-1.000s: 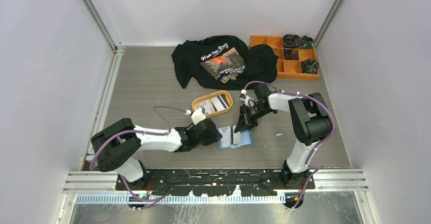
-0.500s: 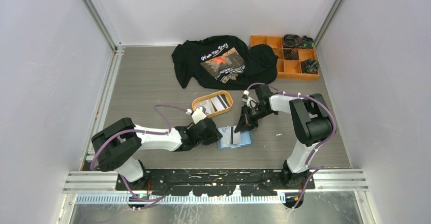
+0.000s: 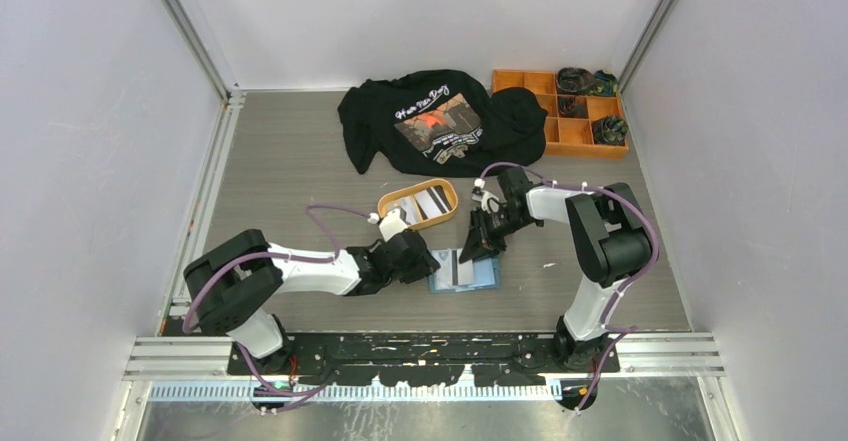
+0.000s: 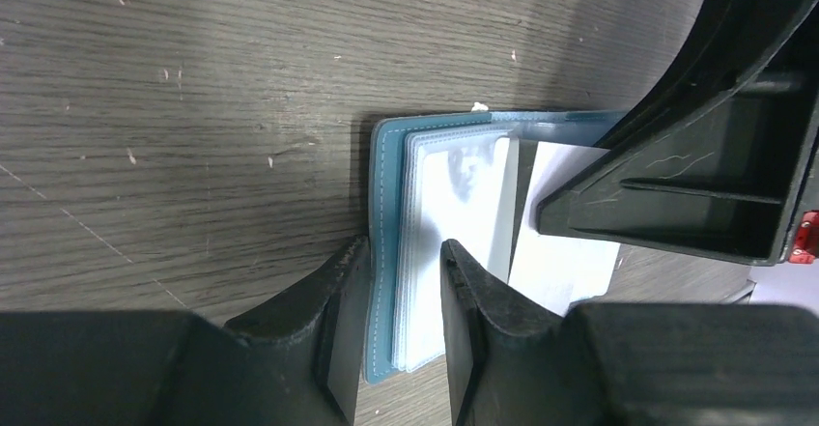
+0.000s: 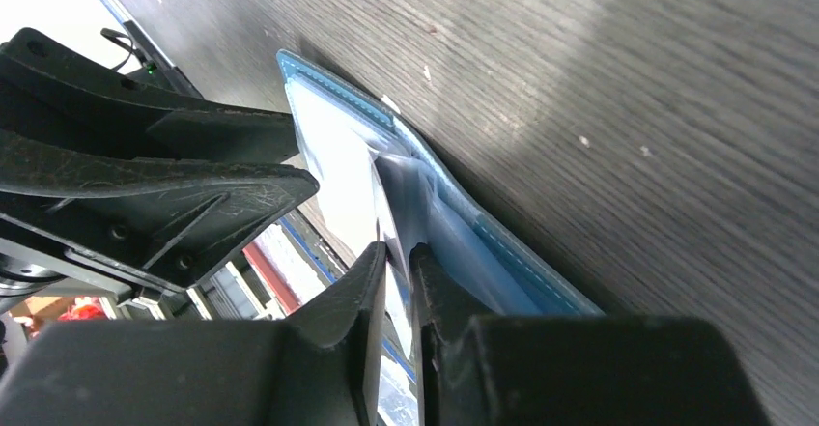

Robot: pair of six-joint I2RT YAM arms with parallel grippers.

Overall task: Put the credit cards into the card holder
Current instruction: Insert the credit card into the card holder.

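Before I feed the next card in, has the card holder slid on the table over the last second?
No clear shift. The card holder lies where it did, just on the arms' side of the orange tray, with the same gap between them.

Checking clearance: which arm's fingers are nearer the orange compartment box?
Right. The right fingers are at the card holder's far edge, below-left of the orange compartment box. The left fingers are at the holder's left edge, farther from it.
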